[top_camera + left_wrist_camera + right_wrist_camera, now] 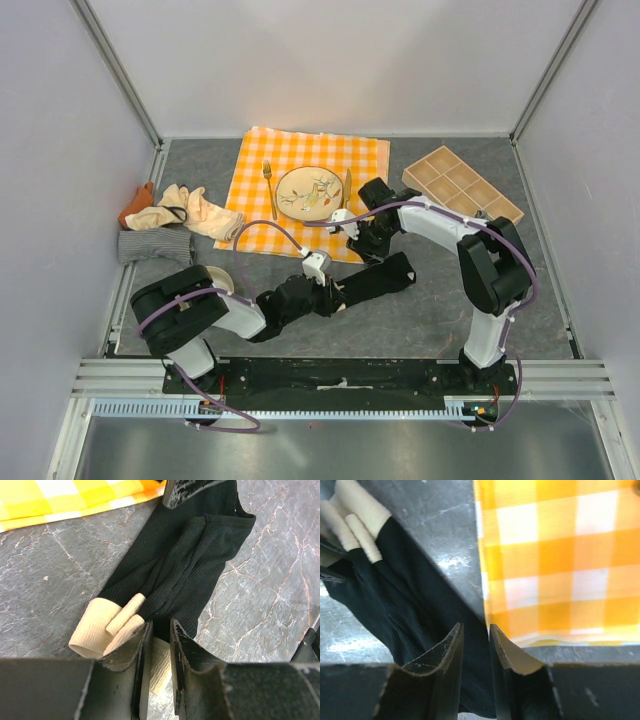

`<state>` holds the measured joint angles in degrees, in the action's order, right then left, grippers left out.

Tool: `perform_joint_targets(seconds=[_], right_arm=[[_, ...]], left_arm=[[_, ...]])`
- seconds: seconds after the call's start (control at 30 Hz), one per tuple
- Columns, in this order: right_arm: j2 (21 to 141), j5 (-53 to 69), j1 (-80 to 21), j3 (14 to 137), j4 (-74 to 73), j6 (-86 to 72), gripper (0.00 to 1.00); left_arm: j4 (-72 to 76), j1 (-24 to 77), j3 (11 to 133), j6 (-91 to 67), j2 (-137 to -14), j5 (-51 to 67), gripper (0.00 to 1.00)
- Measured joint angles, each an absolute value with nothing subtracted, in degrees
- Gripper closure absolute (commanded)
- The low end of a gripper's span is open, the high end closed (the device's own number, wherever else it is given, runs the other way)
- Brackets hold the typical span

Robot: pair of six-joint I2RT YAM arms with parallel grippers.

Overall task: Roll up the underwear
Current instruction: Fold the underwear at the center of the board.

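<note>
The black underwear (385, 277) with a cream band (95, 627) lies stretched on the grey table just in front of the checked cloth. My left gripper (335, 290) is shut on its cream band end (160, 625). My right gripper (365, 250) is slightly open just above the black cloth at the far end (474, 627), beside the tablecloth edge. More underwear lies in a pile at the far left: an orange one (135, 205), cream ones (190, 212) and a striped grey one (155, 245).
The orange-and-white checked tablecloth (350, 160) carries a plate (308, 192) and a fork (268, 185). A wooden compartment tray (462, 185) sits at the back right. A cream piece (222, 278) shows behind my left arm. Walls close in on three sides.
</note>
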<state>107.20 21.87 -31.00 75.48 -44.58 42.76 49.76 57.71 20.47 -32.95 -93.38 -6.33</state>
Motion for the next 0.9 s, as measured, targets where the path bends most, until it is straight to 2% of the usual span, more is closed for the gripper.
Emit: perform_joint_targets(seconds=[0.3,0.47,0.7,0.8,0.9], right_arm=[[99.9,21.4,-30.9,73.4,-43.2,42.6,0.64],[92.9,24.1,-30.9,69.6,-46.1,45.7,0.59],[93.9,20.3,-30.7,63.0,-45.9,46.3,0.55],[94.5,18.0,-30.6,62.3,-45.2,45.6,0.57],[94.6,16.4,-30.5,62.3,-43.9,45.1,0.72]], left_arm=[[50.0,56.9,20.8,-34.1,-94.0,-5.0,0.72],[49.9,56.6,20.8,-34.4,-94.0,-4.4,0.71],[49.8,56.4,20.8,-34.5,-93.9,-4.0,0.71],[49.8,56.3,20.8,-34.5,-93.8,-3.9,0.71],[49.8,56.3,20.8,-34.5,-93.8,-3.9,0.71]])
